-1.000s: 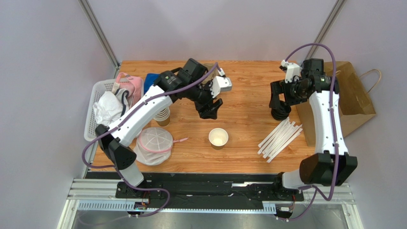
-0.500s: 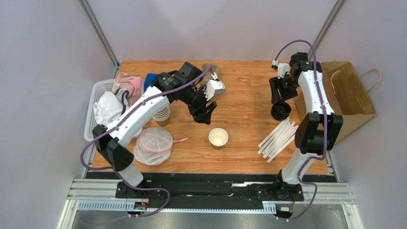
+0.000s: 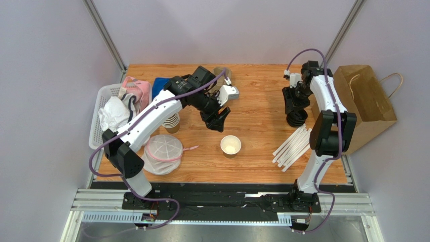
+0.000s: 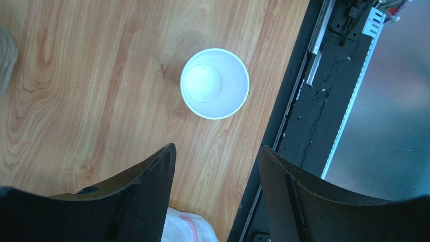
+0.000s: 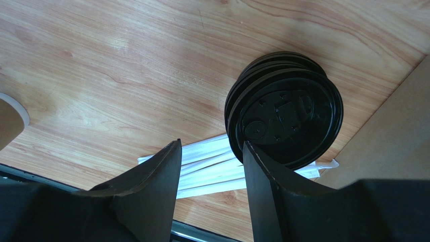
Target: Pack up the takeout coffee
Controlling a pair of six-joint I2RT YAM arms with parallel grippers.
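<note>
No lidded cup shows in any view. A single lidless tan paper cup (image 3: 230,145) with a white inside stands upright at the table's middle front; it also shows in the left wrist view (image 4: 214,83). A stack of black lids (image 3: 297,118) sits at the right, also in the right wrist view (image 5: 285,113). My left gripper (image 3: 218,120) is open and empty, above the table just behind the cup (image 4: 217,148). My right gripper (image 3: 292,102) is open and empty, hovering over the lid stack's back-left edge (image 5: 212,143).
A brown paper bag (image 3: 368,98) lies at the right edge. White wrapped straws (image 3: 295,146) lie in front of the lids. A stack of paper cups (image 3: 171,122), a white net cover (image 3: 163,150) and a white basket (image 3: 99,103) of cloths are at the left.
The right arm has moved down, keeping the gripper over the lid stack. The left gripper has shifted a little left and nearer the cup.
</note>
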